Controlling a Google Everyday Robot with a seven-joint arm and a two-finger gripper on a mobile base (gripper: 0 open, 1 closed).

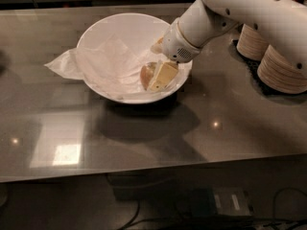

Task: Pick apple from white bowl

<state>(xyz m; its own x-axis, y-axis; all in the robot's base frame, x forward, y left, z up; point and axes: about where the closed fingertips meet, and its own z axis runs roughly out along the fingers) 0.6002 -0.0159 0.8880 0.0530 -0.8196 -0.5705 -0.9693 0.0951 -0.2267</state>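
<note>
Overhead light is glaring off the grey table point(240, 128) in a bright square patch at lower left, while the far background is sinking into darkness. The white bowl point(96, 35) is glowing brightest and throwing a soft shadow toward the camera. The gripper point(162, 76), inside it at the apple point(146, 74), is plainly lit.
</note>
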